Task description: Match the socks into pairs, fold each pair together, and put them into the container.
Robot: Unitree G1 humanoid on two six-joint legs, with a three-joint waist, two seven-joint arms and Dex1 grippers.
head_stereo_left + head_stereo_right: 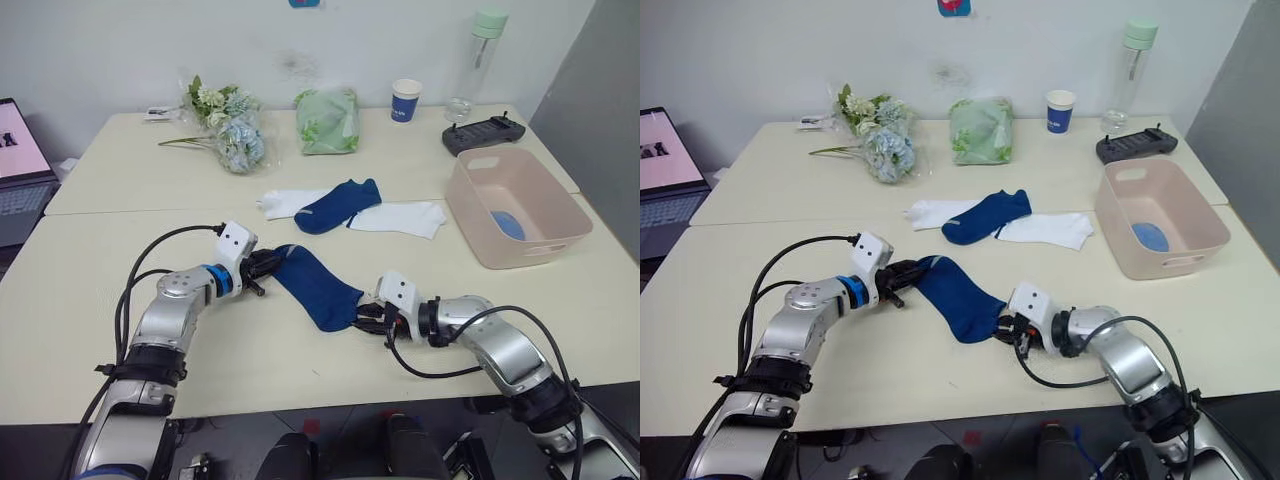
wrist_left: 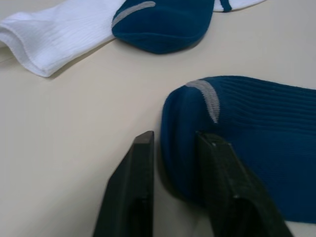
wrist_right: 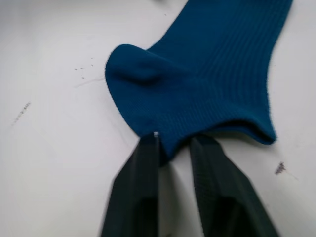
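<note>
A ribbed navy sock [image 1: 315, 287] lies stretched flat near the table's [image 1: 90, 290] front edge, the left gripper [image 2: 174, 148] clamped on its grey-tipped toe, the right gripper [image 3: 173, 145] pinched on its cuff. Toward the middle, a second navy sock [image 1: 338, 205] lies across two white socks [image 1: 400, 216] — soft knit, all flat. The pink tub [image 1: 478, 228], smooth plastic with rounded corners, sits by the right edge with something light blue [image 1: 508, 224] inside. Along the back edge: flowers [image 1: 228, 125], a green bag [image 1: 327, 121], a paper cup [image 1: 406, 100].
</note>
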